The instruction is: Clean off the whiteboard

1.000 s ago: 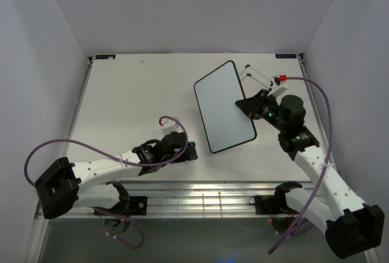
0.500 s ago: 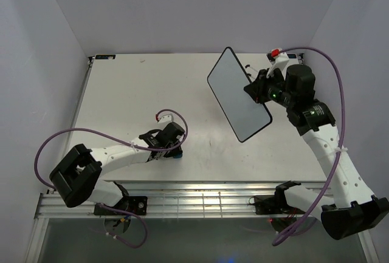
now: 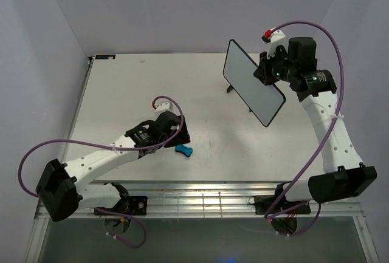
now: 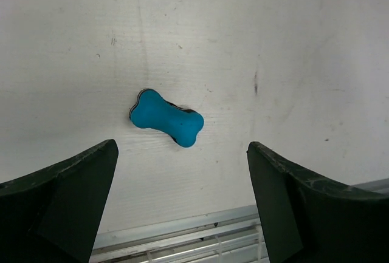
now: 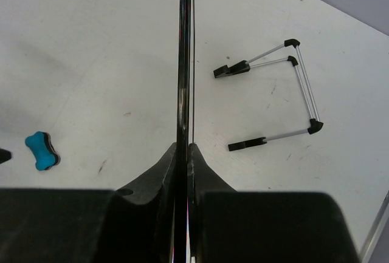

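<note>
The whiteboard (image 3: 254,91) is held up off the table at the far right, tilted, its glossy face blank. My right gripper (image 3: 267,71) is shut on its right edge. In the right wrist view the whiteboard (image 5: 184,62) shows edge-on as a thin black line, pinched in my right gripper (image 5: 183,147). A blue bone-shaped eraser (image 3: 183,150) lies flat on the table. My left gripper (image 3: 180,139) hovers just behind it. In the left wrist view the left gripper (image 4: 182,149) is wide open, and the eraser (image 4: 166,118) lies free beyond its fingertips.
A silver wire stand (image 5: 279,93) lies flat on the table under the raised board; only its feet (image 3: 230,88) show from above. The table's metal front rail (image 4: 182,239) runs just near the eraser. White walls enclose the table on three sides.
My left gripper has opened and left the eraser on the table, then pulled back. My right arm has swung the whiteboard up and toward the far right, more upright.
</note>
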`<act>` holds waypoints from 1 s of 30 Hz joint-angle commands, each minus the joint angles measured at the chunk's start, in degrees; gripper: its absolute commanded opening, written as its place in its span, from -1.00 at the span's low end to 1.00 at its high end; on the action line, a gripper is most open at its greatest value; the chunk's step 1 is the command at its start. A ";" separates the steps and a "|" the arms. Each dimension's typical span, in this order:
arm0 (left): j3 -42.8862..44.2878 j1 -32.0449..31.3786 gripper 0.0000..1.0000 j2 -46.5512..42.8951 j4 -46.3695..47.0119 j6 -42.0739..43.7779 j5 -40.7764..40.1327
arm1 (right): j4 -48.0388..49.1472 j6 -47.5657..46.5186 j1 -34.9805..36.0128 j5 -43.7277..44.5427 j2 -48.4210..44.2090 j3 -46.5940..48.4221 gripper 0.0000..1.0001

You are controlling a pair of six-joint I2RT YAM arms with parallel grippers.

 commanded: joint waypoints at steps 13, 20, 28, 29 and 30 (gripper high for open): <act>2.81 0.15 0.96 -18.02 -16.67 10.71 7.10 | 0.21 -12.01 -10.82 -16.55 15.29 16.38 -0.85; 5.10 0.06 0.96 -26.10 -17.30 19.59 6.14 | 0.22 -15.00 -15.13 -25.43 21.44 18.84 -0.85; -3.14 0.15 0.96 -35.77 -9.13 17.40 3.06 | 0.92 -14.92 -16.53 -25.07 26.98 21.66 -0.85; -3.94 0.15 0.96 -36.21 -8.59 17.22 2.71 | 1.09 -15.09 -16.62 -25.25 27.51 21.39 -0.85; -4.30 0.15 0.96 -36.39 -8.24 17.22 2.88 | 1.18 -15.35 -16.71 -25.60 27.86 21.22 -0.85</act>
